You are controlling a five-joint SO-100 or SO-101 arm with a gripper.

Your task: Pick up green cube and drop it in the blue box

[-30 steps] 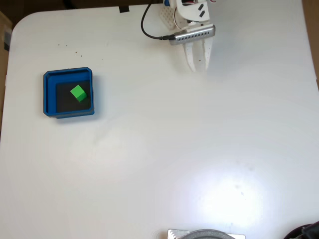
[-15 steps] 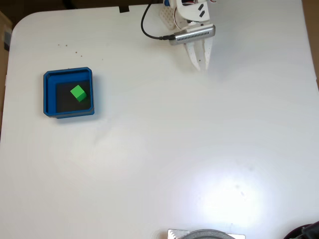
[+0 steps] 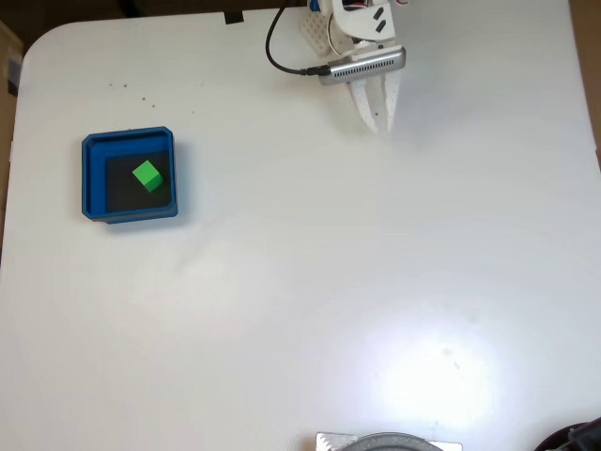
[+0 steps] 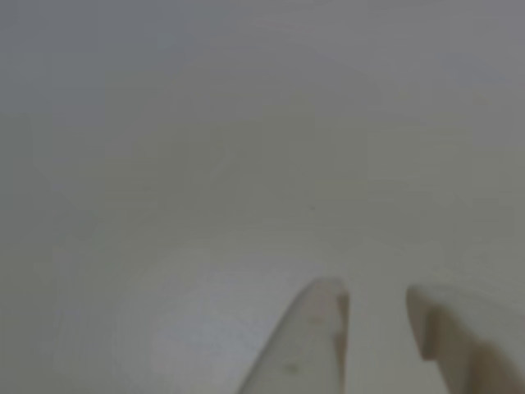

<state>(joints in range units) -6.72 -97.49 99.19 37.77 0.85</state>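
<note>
In the fixed view the green cube point(image 3: 146, 176) lies on the dark floor of the blue box point(image 3: 93, 178), which sits at the table's left side. My gripper point(image 3: 379, 127) hangs far from them at the top centre, pointing down the view, with nothing in it. In the other view the gripper point(image 4: 376, 302) shows two white fingertips point(image 4: 328, 312) standing a narrow gap apart over bare white table, so it is open only slightly.
A black cable point(image 3: 278, 56) loops off the gripper's grey bar to the table's top edge. A grey round object point(image 3: 387, 442) pokes in at the bottom edge. The white table point(image 3: 329, 282) has rounded corners.
The gripper's fingers have drawn closer together, the left finger swinging toward the right one. The cube and box have not moved.
</note>
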